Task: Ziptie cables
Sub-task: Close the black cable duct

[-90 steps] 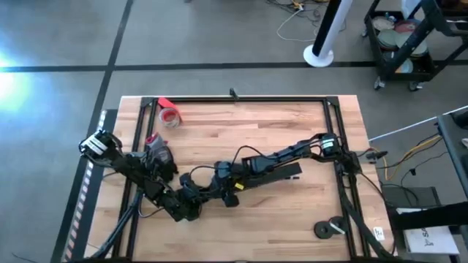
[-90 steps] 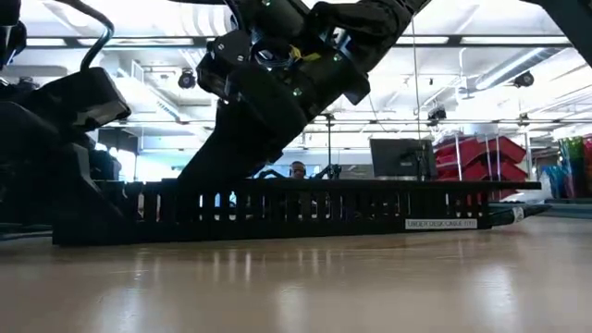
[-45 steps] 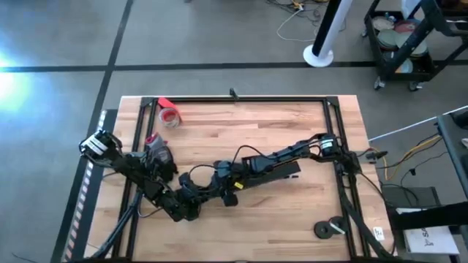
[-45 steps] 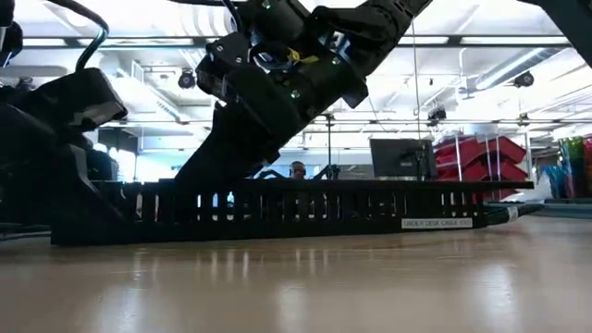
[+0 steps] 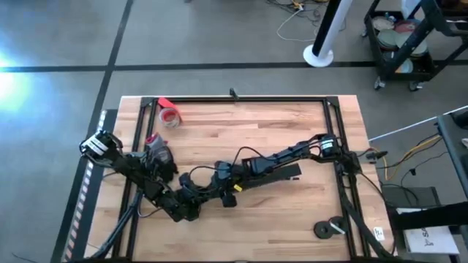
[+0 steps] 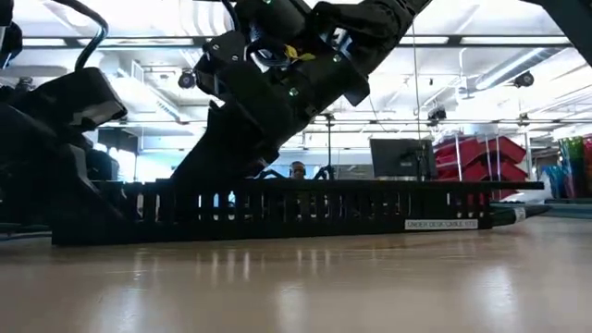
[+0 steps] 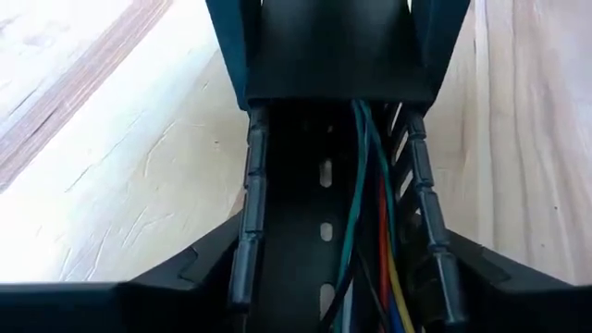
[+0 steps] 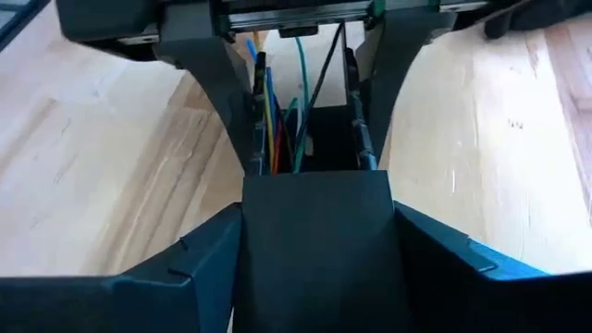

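Observation:
A long black slotted duct [image 5: 281, 174] lies on the wooden table, also seen side-on in the low view [image 6: 296, 211]. The cables [image 7: 356, 185], green, dark, red, yellow and blue wires, run along the inside of the duct [image 8: 298, 102]. My left gripper [image 5: 189, 207] is at the duct's near-left end. My right gripper [image 5: 219, 186] is just beyond it, over a stretch closed by a flat black cover [image 8: 314, 240]. Each gripper is shut on the duct and they face each other along it. The ziptie does not show in any view. My left gripper holds the duct's open stretch between its two fingers, one on the outside of each slotted side wall [image 7: 245, 231]. The fingers lie along the duct. The duct rests on the table. My right gripper has the covered stretch of the duct [image 8: 314, 213] between its two fingers, one against each side wall. It comes slanting down from the table's right, fingers along the duct. The duct's bottom stays on the table.
A red tape roll [image 5: 170, 115] lies at the far left of the table. Two small black round parts [image 5: 329, 229] sit at the near right. Black frame rails [image 5: 241, 98] run along the table's edges. Bare wood lies beyond the duct toward the far edge.

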Motion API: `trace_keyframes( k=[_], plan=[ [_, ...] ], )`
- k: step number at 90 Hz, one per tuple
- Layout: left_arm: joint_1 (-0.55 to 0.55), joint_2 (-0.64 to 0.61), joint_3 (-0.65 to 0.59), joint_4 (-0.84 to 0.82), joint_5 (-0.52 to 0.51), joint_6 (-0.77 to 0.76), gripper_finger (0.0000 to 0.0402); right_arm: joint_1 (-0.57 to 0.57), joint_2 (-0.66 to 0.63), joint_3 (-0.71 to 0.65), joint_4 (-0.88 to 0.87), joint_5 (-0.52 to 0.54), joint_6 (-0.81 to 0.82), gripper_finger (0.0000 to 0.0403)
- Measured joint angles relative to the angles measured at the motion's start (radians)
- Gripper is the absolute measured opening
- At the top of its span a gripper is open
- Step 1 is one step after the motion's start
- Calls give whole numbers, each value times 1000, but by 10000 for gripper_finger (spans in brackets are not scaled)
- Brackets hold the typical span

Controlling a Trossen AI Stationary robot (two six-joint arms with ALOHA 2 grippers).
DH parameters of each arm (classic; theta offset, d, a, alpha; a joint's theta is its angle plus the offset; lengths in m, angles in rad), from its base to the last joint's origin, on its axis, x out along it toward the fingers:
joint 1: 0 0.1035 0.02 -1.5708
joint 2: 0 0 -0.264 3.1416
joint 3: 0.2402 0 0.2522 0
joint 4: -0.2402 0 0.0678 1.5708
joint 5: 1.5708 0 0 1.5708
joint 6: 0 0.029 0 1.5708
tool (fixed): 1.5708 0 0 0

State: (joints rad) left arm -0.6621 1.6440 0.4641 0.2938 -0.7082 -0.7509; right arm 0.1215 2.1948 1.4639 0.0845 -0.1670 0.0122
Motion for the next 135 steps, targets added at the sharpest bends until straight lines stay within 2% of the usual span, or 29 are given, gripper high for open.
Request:
trace_keyframes(
  k=[15,39,62,92,109,121,135],
  plan=[
    [2,1,3,5,-7,1,220,-3,0,0,12,-61,-23,225],
    [16,1,3,31,-6,40,220,4,1,-1,32,8,-8,219],
    [55,1,11,93,-4,100,221,1,1,-1,78,-77,-54,222],
    [99,1,10,179,8,202,225,-5,1,0,106,-37,-6,227],
    [128,1,9,196,51,258,226,-5,1,0,91,-23,-9,220],
    [129,-14,5,193,87,262,248,-9,-2,3,69,-21,-13,228],
    [122,-44,7,137,82,216,285,-13,-1,1,62,-20,-22,226]
  ],
)
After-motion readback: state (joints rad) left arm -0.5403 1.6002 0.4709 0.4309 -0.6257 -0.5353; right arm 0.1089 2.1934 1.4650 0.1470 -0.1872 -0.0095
